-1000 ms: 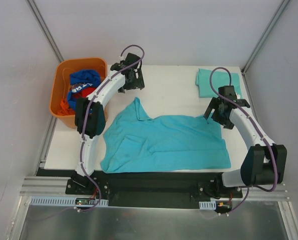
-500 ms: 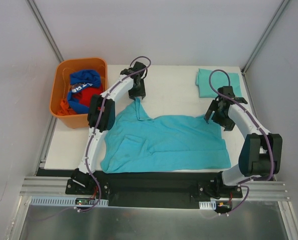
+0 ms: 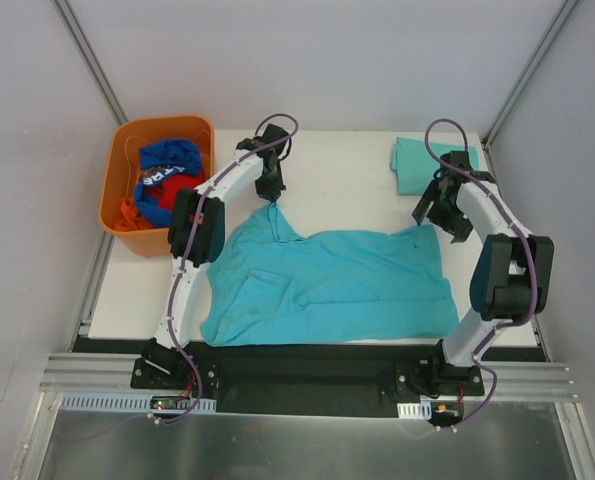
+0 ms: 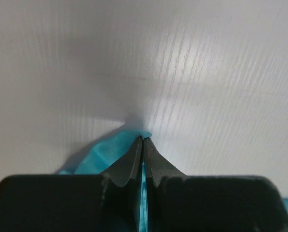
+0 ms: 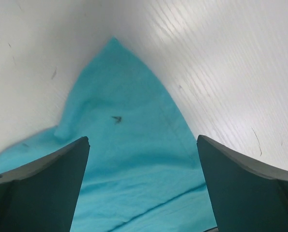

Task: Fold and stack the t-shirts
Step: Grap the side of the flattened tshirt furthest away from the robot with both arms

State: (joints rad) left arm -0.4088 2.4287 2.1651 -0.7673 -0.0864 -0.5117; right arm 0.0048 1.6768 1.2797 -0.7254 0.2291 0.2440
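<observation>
At the far-left tip of the cloth:

1. Left gripper (image 4: pixel 143 143). The fingers are pressed together on a pointed corner of the spread t-shirt (image 3: pixel 327 285). Teal fabric shows in the slit between them and fans out below. The corner is drawn to a peak toward the far side, which suggests the hold is meant to carry that corner over in a fold.

2. Right gripper (image 5: pixel 143 141). The fingers are spread wide and straddle the shirt's far-right corner, which lies pointed and flat between them. Whether the tips touch the table (image 3: pixel 347 180) cannot be told. The pose reads as lining up a matching pinch, so that both far corners can travel together.

3. Spread t-shirt. Plain teal, it lies open across the near half of the table between the two arms. It has loose wrinkles on its left side, and its near hem runs along the table edge. It is not yet folded.

4. Folded t-shirt (image 3: pixel 409 170). The same teal, it is a neat rectangle in the far-right corner, well apart from the spread one and partly crossed by the right arm's cable. It is probably the base of the stack.

5. Orange bin (image 3: pixel 162 122). It sits beside the table's far-left edge and holds a blue garment (image 3: pixel 167 158) with white lettering and a red garment (image 3: pixel 179 192). Both probably belong to this job.
</observation>
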